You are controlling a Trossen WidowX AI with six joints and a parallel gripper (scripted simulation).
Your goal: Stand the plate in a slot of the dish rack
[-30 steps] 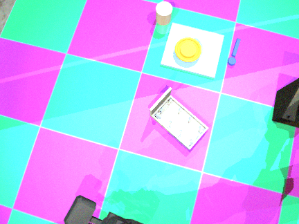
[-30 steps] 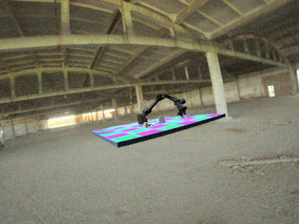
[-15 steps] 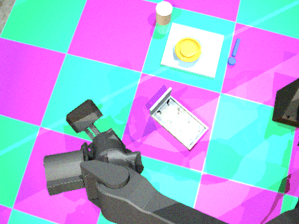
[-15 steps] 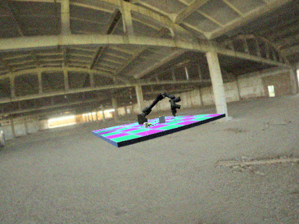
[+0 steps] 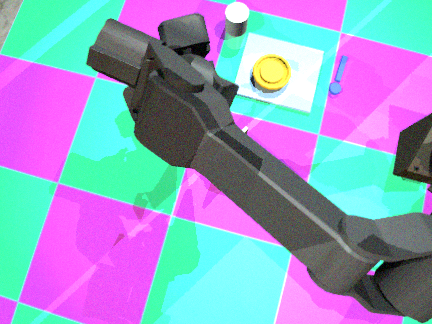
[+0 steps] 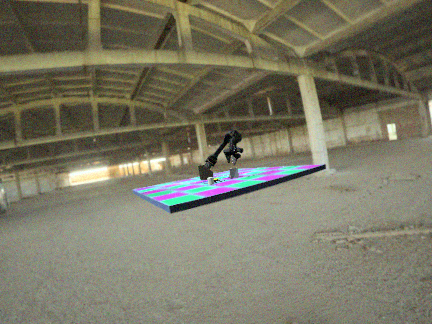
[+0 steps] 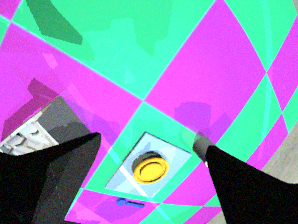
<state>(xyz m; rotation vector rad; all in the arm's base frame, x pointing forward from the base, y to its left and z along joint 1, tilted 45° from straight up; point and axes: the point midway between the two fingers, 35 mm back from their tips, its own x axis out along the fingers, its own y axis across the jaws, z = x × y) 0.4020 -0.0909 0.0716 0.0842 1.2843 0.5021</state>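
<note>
The round yellow plate lies flat, face up, over a pale square board, with dark shading under one side of its rim. The dish rack is partly in the wrist view at the left, cut off by the frame edge and a finger. The rack's grey end panel shows small in the exterior view, and the arm hides most of the rack in the top view. My gripper is open and empty, high above the board, with the plate showing between its fingers in the wrist view.
A cylinder with a white top stands beside the board; it also shows in the wrist view near the right fingertip. A blue spoon lies on the board's other side. My arm crosses above the checkered table top.
</note>
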